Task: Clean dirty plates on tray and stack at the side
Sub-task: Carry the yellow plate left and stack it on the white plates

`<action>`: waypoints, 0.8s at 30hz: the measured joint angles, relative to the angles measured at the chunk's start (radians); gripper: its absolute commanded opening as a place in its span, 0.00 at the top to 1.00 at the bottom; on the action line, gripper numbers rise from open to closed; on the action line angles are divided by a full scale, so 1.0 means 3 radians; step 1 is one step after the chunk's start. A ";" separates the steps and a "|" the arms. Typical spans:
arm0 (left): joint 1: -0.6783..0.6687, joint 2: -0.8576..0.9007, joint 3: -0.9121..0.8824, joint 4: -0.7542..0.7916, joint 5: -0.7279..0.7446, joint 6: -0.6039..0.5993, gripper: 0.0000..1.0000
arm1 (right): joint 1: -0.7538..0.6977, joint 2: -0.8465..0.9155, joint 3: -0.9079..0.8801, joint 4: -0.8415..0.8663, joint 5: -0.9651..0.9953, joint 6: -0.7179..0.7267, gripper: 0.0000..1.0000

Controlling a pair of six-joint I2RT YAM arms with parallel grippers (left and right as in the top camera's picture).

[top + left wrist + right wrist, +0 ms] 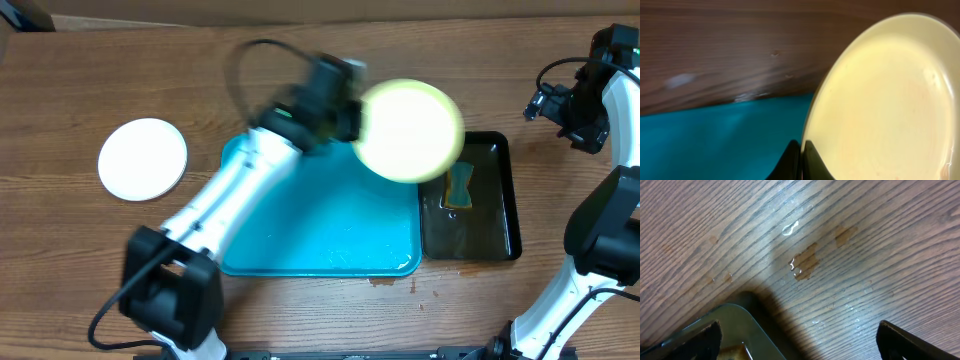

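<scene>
**Bench** (pixel 80 70): brown wood grain; everything below is carried on it.

**Left arm** (pixel 215 205): white. It is based at the near edge and reaches diagonally away over the tray's left part.

**Tray** (pixel 320 235): turquoise, rectangular with rounded corners. It is laid flat at the middle of the bench, long axis left to right. A wet sheen is seen on its floor.

**Black tray** (pixel 505 200): narrower. It is set just beside the tray's right rim, long axis near to far. A sponge (pixel 460 186) is lying inside it in shallow liquid.

**Pale yellow plate** (pixel 410 132): round, so no long axis is given. It is lifted clear of the bench and blurred, and is seen over the tray's far right corner and the black tray's far left corner. The hollow face is turned up to the overhead camera, and the plate extends rightward from the gripped rim. Its tilt cannot be told exactly.

**Left fingers** (pixel 790 167): clamped on the left rim of the pale yellow plate, one dark finger on each face.

**White plate** (pixel 143 158): laid flat on the bench, face up, well apart from the tray's left side.

**Right fingers** (pixel 905 340): held wide apart with nothing between them, over bare bench beyond the black tray's far right corner.

**Brownish puddle** (pixel 805 262): small and wet, on the bench below the right fingers.
</scene>
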 measured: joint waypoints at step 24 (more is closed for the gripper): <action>0.3375 0.0005 -0.0089 -0.1020 -0.0201 -0.0108 0.96 | 0.0000 0.0001 0.0000 0.0003 -0.0001 0.0001 0.00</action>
